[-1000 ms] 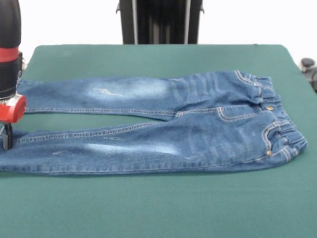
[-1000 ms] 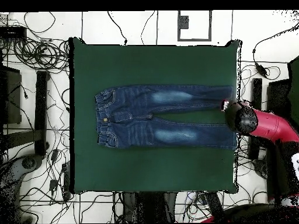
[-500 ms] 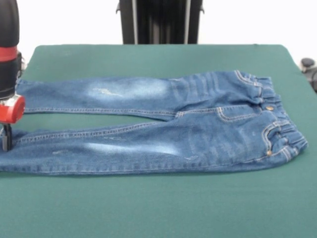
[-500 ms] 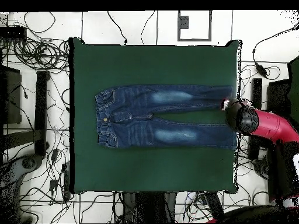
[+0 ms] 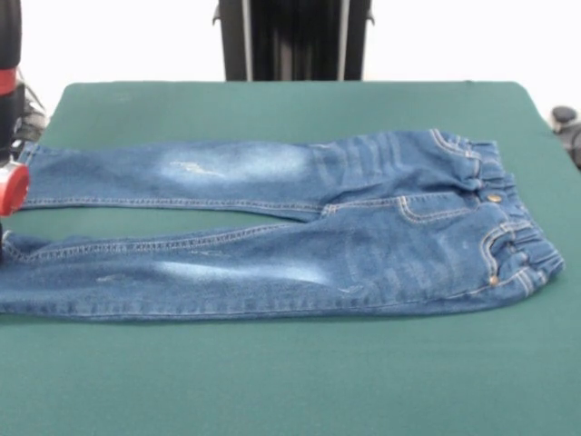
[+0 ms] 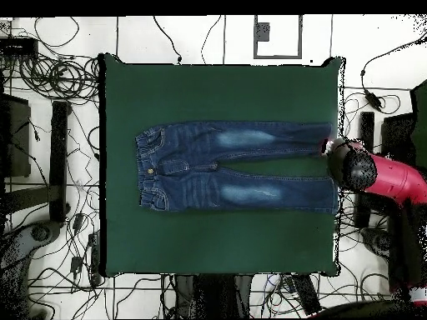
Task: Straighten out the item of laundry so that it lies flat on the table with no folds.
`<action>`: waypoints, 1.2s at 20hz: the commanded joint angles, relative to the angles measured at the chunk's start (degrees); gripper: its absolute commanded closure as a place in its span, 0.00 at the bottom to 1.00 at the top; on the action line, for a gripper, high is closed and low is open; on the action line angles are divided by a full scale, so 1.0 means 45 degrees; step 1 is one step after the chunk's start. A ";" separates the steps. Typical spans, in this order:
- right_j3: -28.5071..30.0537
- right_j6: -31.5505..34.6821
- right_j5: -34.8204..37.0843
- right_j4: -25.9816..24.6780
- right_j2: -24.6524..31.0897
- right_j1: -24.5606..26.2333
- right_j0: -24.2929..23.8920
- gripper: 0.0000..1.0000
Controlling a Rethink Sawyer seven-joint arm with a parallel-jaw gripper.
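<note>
The item of laundry (image 5: 300,227) is a small pair of blue jeans with orange stitching, spread on the green table (image 5: 290,372). Its gathered waistband is at the right in the front view, and both legs run left with faded pale patches. The legs lie slightly apart and look flat, with a small ripple at the near leg's hem. My gripper (image 5: 7,186) shows only as a red and black piece at the left edge, beside the leg ends. In the overhead view the jeans (image 6: 233,167) lie mid-table and the gripper (image 6: 338,157) sits at the table's right edge, by the hems.
The red arm (image 6: 388,182) reaches in from the right of the overhead view, off the table. Cables and black stands (image 6: 58,158) crowd the floor around it. A dark object (image 5: 567,127) sits past the table's right edge in the front view.
The gripper has drawn outward from the leg ends, towards the table's edge and mostly out of the front view. The jeans have stayed in place.
</note>
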 commanded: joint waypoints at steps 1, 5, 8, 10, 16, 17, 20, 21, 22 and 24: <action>0.1250 -0.1638 0.1555 0.0354 0.1382 -0.0115 0.0497 0.00; 0.1263 -0.1487 0.1662 0.0390 0.1284 -0.0221 0.0611 0.00; 0.1302 -0.1233 0.1671 0.0487 0.1234 -0.0205 0.0671 0.00; 0.1360 -0.0932 0.1584 0.0537 0.1150 -0.0183 0.0752 0.00; 0.1730 0.0926 0.1030 0.1053 0.0642 -0.0137 0.1272 0.00; 0.1783 0.1226 0.0797 0.1070 0.0532 -0.0134 0.1401 0.00; 0.1771 0.2034 0.0455 0.1254 0.0127 -0.0092 0.1864 0.00; 0.1789 0.2330 0.0298 0.1306 -0.0044 -0.0109 0.2048 0.00; 0.1806 0.2625 0.0141 0.1357 -0.0215 -0.0127 0.2232 0.00; 0.1860 0.3197 -0.0133 0.1511 -0.0517 -0.0168 0.2565 0.00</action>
